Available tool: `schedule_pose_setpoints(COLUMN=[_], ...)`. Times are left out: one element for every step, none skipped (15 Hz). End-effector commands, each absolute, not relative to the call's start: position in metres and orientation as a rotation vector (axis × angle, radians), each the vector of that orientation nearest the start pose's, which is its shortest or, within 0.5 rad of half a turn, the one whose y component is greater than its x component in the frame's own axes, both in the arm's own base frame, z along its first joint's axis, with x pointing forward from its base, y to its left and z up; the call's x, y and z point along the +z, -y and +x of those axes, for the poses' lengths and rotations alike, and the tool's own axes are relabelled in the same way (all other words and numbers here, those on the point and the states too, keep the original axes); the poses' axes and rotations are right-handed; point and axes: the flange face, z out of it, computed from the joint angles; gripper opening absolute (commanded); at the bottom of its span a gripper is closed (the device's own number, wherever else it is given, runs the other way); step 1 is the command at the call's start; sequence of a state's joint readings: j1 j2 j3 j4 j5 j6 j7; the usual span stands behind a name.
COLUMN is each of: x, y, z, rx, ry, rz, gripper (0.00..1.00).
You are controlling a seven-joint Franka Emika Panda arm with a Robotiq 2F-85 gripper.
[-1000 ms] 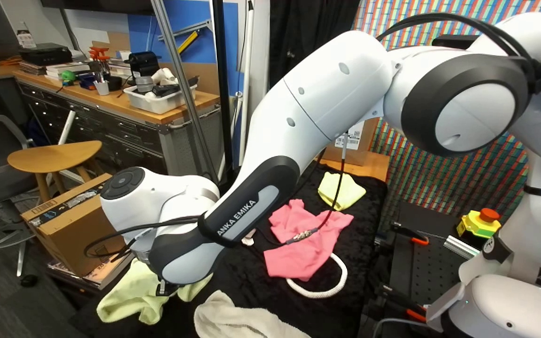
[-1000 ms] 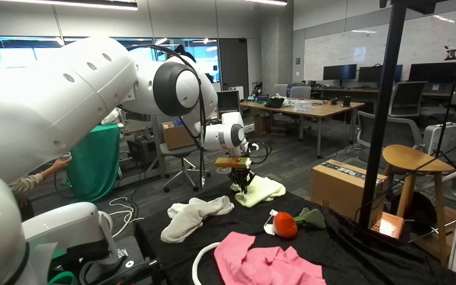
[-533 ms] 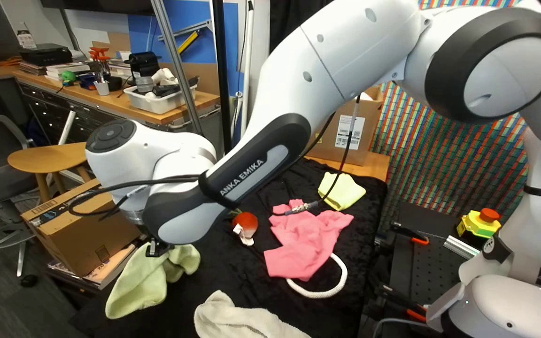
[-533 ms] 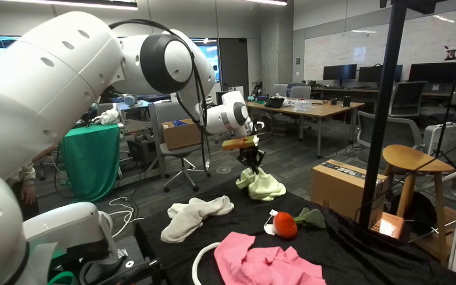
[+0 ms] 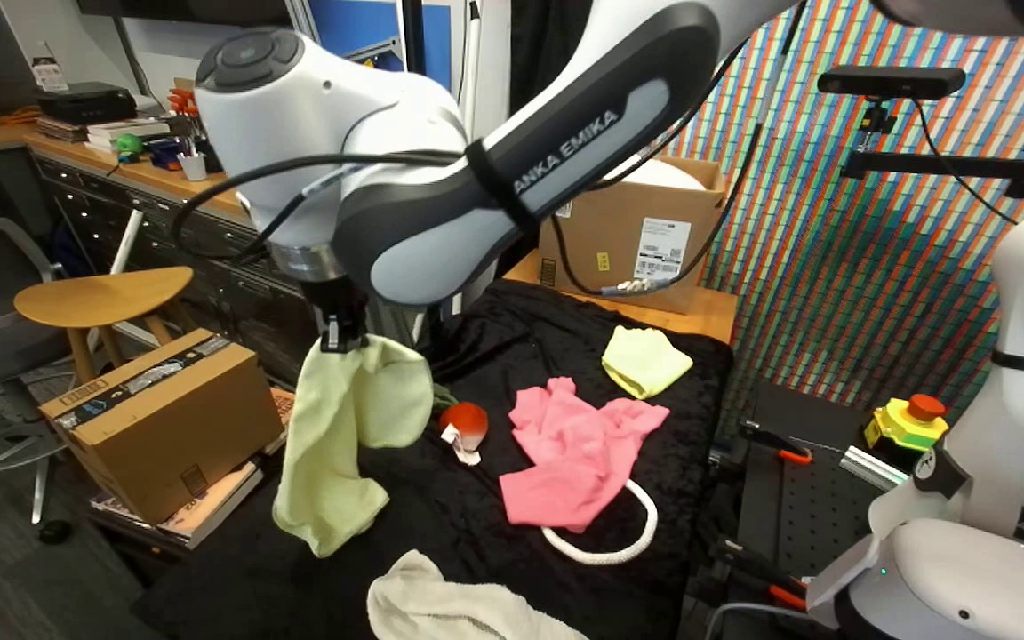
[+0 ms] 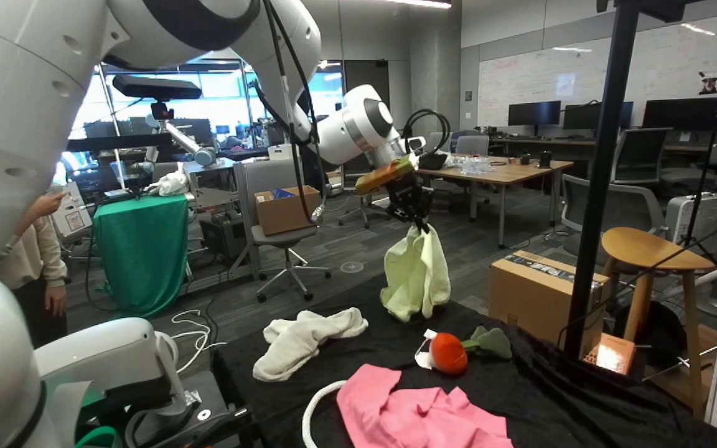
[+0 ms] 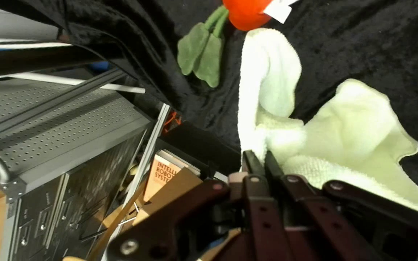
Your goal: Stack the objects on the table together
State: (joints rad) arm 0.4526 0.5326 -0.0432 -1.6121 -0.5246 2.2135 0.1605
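Observation:
My gripper (image 5: 340,345) is shut on a pale yellow rag (image 5: 325,471), which hangs above the black-draped table (image 5: 441,524). The gripper (image 6: 422,228) and the hanging rag (image 6: 417,274) also show in an exterior view. In the wrist view the rag (image 7: 354,123) runs between the gripper's close-set fingertips (image 7: 258,154). A pink rag (image 5: 570,444) lies on the table, partly over a white rope loop (image 5: 605,558). Another pale yellow rag (image 5: 645,362) lies behind it. A whitish rag (image 6: 309,339) lies near the edge. A red item (image 6: 449,353) with a white tag and green leaves lies nearby.
A cardboard box (image 5: 165,418) stands beside the table on books, near a round wooden stool (image 5: 103,298). A black upright pole (image 6: 601,174) stands by the table. Another cardboard box (image 5: 636,231) stands beyond the table's back end.
The gripper has risen with the pale yellow rag, which lay on the table a second ago and now hangs from it. The red item has come into full view. The other rags have not moved.

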Motion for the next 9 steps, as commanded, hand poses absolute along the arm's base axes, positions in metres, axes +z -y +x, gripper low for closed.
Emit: schedule_pose_setpoints(x=[0.386, 0.402, 0.419, 0.433, 0.447, 0.464, 0.477, 0.489, 0.503], y=[-0.222, -0.21, -0.2, -0.189, -0.181, -0.172, -0.165, -0.158, -0.152], z=[0.606, 0.599, 0.592, 0.583, 0.577, 0.567, 0.561, 0.554, 0.546], rx=[-0.412, -0.435, -0.455, -0.491, -0.528, -0.556, -0.573, -0.592, -0.601], ry=[0.956, 0.939, 0.913, 0.889, 0.853, 0.829, 0.815, 0.804, 0.821], rz=[-3.427, -3.429, -3.432, -3.434, -3.434, -3.427, -3.421, -3.414, -3.406], gripper=[0.04, 0.04, 0.04, 0.04, 0.04, 0.04, 0.04, 0.04, 0.04])
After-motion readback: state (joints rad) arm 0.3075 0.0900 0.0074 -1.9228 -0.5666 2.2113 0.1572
